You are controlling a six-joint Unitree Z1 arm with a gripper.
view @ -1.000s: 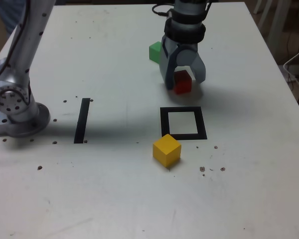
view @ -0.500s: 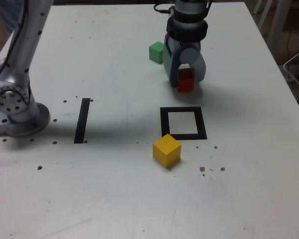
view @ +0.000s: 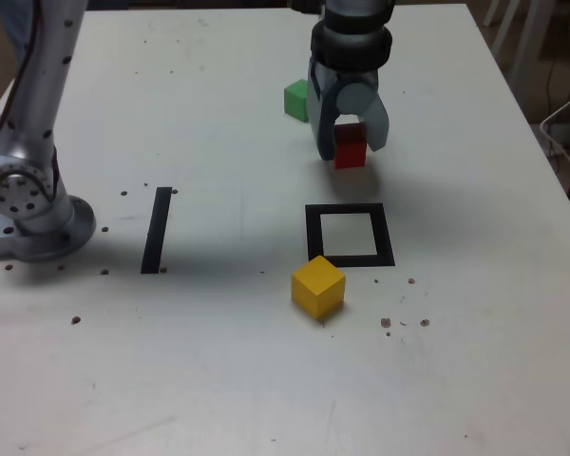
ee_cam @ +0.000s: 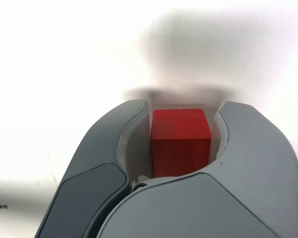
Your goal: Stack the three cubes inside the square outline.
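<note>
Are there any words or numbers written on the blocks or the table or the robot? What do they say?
None: no words, numbers or labels can be read in either view.
The red cube, yellow cube and green cube are plain colours.
The square outline and the tape strip are only black tape.
The gripper and the arm's base show no readable marking.

no text, label, brand, number or sign can be read in either view.

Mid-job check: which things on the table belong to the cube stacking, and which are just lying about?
Job:
red cube, in the gripper
green cube
yellow cube
square outline

Lying about:
straight black tape strip
dark specks on the table
</note>
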